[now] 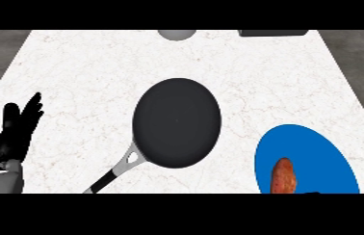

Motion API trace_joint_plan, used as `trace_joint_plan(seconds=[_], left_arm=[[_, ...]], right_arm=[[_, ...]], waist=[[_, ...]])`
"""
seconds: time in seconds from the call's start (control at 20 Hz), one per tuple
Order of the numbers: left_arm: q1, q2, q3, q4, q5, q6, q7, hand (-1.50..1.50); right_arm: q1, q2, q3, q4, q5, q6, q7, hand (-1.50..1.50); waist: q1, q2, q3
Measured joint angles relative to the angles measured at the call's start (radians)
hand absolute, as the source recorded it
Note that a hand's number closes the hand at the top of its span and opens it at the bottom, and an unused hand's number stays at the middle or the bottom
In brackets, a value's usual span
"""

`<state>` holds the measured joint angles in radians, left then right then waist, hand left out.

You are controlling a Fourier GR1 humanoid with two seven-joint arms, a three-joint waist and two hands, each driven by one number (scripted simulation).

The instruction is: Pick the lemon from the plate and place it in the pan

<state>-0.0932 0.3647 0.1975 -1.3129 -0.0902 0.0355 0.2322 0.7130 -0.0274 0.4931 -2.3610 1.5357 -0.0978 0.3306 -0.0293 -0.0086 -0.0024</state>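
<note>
Most of the view is taken up by a white marble-look counter (85, 70), with faint reddish-brown veining spread all over it and lit pretty evenly, no hard shadows to be seen. Dark grey floor (14, 51) is visible past the left and right edges, where the countertop narrows toward the far side. At the far edge a grey rounded object (176, 34) and a dark flat rectangular thing (273, 32) are cut off by the frame, so what they are can't be told.
</note>
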Motion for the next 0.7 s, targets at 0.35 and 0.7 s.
trace_joint_plan(seconds=[0.35, 0.7], left_arm=[[-0.025, -0.023, -0.014, 0.015, -0.018, 0.006, -0.012, 0.00], [-0.045, -0.037, -0.033, -0.013, -0.031, 0.006, 0.018, 0.00]], right_arm=[[-0.169, 0.022, 0.252, 0.029, 0.147, 0.010, 0.242, 1.50], [-0.562, 0.026, 0.213, 0.224, -0.022, 0.005, 0.509, 1.50]], waist=[[0.023, 0.007, 0.001], [0.043, 0.013, 0.002]])
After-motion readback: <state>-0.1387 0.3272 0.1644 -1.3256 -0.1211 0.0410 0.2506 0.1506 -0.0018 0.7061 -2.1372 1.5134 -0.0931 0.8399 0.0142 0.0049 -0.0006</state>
